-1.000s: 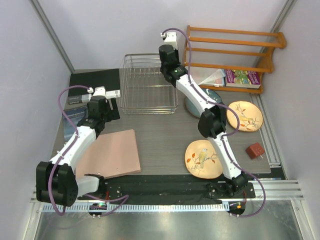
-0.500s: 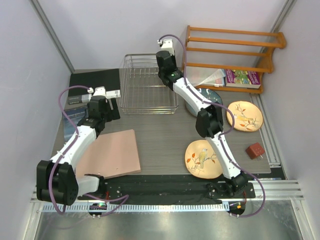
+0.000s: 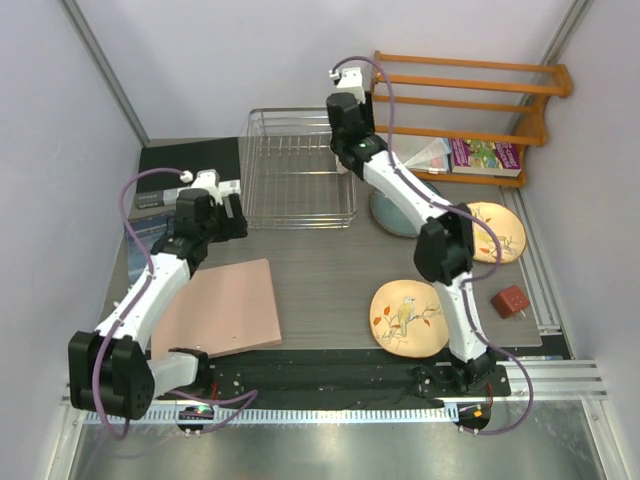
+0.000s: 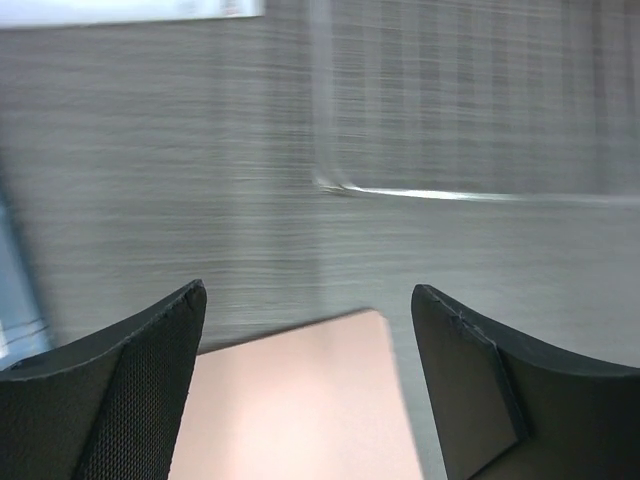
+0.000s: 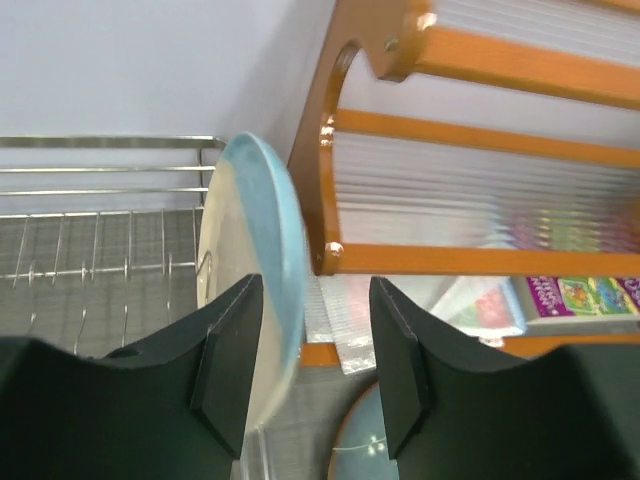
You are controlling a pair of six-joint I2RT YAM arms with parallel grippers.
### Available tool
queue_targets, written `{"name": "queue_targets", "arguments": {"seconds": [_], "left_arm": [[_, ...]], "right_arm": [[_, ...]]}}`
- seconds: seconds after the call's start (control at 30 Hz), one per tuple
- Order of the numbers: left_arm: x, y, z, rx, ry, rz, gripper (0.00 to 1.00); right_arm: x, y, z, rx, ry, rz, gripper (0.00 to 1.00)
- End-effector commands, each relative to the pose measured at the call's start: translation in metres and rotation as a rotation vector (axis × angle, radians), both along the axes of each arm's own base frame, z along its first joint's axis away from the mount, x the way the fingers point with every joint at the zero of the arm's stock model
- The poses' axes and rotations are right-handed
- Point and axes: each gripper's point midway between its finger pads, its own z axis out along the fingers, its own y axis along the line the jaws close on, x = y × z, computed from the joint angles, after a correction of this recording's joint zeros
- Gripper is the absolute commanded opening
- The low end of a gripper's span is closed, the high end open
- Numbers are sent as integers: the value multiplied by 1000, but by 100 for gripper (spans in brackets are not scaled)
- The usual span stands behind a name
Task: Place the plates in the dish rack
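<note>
A cream-and-light-blue plate (image 5: 250, 260) stands on edge at the right end of the chrome wire dish rack (image 3: 290, 170) (image 5: 100, 190). My right gripper (image 5: 315, 350) (image 3: 345, 160) straddles its rim with jaws open and a clear gap on the right side. On the table lie the dark teal plate (image 3: 398, 217) (image 5: 420, 445), partly under the arm, the bird plate (image 3: 407, 317) and the branch plate (image 3: 497, 235). Left of the rack's front corner hovers my left gripper (image 3: 232, 218) (image 4: 308, 292), wide open and holding nothing.
An orange wooden shelf (image 3: 470, 100) stands just right of the rack, close to the right wrist. A book (image 3: 485, 157) lies on its lowest tier. A pink board (image 3: 225, 305) (image 4: 300, 400) lies front left, a black box (image 3: 190, 160) back left, a red block (image 3: 510, 300) far right.
The right gripper's jaws have spread apart off the plate, which stays upright in the rack, and the wrist shifted slightly right. The left gripper moved a little right toward the rack.
</note>
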Motion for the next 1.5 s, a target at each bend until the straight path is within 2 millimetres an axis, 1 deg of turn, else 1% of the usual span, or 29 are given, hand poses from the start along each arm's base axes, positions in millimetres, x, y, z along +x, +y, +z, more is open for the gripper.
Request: {"name": "queue_targets", "arguments": {"seconds": [0.0, 0.03, 0.07, 0.1, 0.13, 0.17, 0.2, 0.23, 0.27, 0.33, 0.37, 0.4, 0.43, 0.47, 0.5, 0.53, 0.57, 0.6, 0.7, 0.8, 0.87, 0.93, 0.97, 1.0, 1.03, 1.17, 1.33, 1.43, 1.47], "left_arm": [[-22, -76, 45, -127, -97, -382, 82], [-33, -95, 45, -153, -89, -491, 82], [-47, -116, 41, -168, -69, -577, 81], [-56, -128, 35, -180, -46, -625, 80], [-64, -140, 25, -203, -3, -658, 80], [-76, -162, 25, -240, -4, -733, 78], [-85, -169, 10, -264, 29, -741, 77], [-88, -177, 1, -295, 61, -727, 77], [-97, -189, -7, -284, 81, -756, 75], [-104, -205, -18, -244, 102, -781, 75], [-112, -219, -34, -189, 131, -807, 75], [-116, -227, -40, -169, 142, -821, 75], [-115, -239, -39, -163, 146, -840, 74], [-123, -251, -57, -151, 213, -862, 73], [-127, -259, -65, -155, 256, -887, 72], [-125, -269, -61, -163, 281, -896, 70], [-127, -275, -68, -164, 316, -903, 69], [-128, -280, -84, -177, 382, -889, 68], [-124, -293, -90, -242, 382, -869, 68], [-124, -302, -91, -293, 368, -871, 69], [-129, -317, -89, -333, 366, -925, 69], [-141, -329, -90, -352, 373, -984, 69], [-146, -334, -87, -370, 375, -1019, 68], [-148, -340, -83, -389, 359, -1049, 67], [-154, -344, -88, -394, 376, -1066, 67], [-164, -356, -89, -442, 412, -1115, 60], [-174, -366, -89, -471, 431, -1171, 56], [-173, -375, -90, -488, 438, -1190, 45], [-173, -376, -92, -494, 450, -1186, 36]], "right_arm": [[-65, -24, 79, 110, -49, 67, 54], [-91, -36, 107, 138, -81, 96, 55], [-103, -39, 66, 94, 12, 122, 57], [-117, -39, 63, 90, 31, 175, 59], [-129, -43, 53, 79, 61, 206, 60], [-152, -57, 40, 66, 97, 222, 64], [-164, -63, 27, 61, 139, 236, 66], [-177, -73, 2, 47, 196, 222, 69], [-189, -88, 9, 74, 188, 194, 70], [-209, -105, -18, 105, 279, 140, 71], [-215, -113, -23, 113, 300, 120, 71], [-224, -126, -27, 125, 325, 87, 71], [-230, -132, -37, 160, 350, 69, 72], [-234, -138, -43, 185, 367, 61, 72], [-240, -144, -40, 216, 363, 59, 72], [-243, -153, -48, 254, 384, 43, 73], [-247, -157, -49, 266, 384, 36, 73], [-251, -161, -51, 268, 393, 29, 73], [-263, -169, -52, 266, 392, 28, 73], [-276, -175, -49, 269, 384, 25, 73], [-286, -180, -49, 273, 382, 23, 73], [-296, -181, -58, 279, 414, 28, 74], [-301, -183, -56, 289, 406, 28, 75], [-306, -182, -60, 306, 424, 36, 76], [-310, -182, -66, 314, 439, 37, 78], [-318, -181, -77, 367, 470, 45, 80], [-320, -185, -82, 354, 484, 38, 82], [-322, -184, -88, 352, 503, 44, 81], [-324, -183, -90, 355, 510, 51, 81]]}}
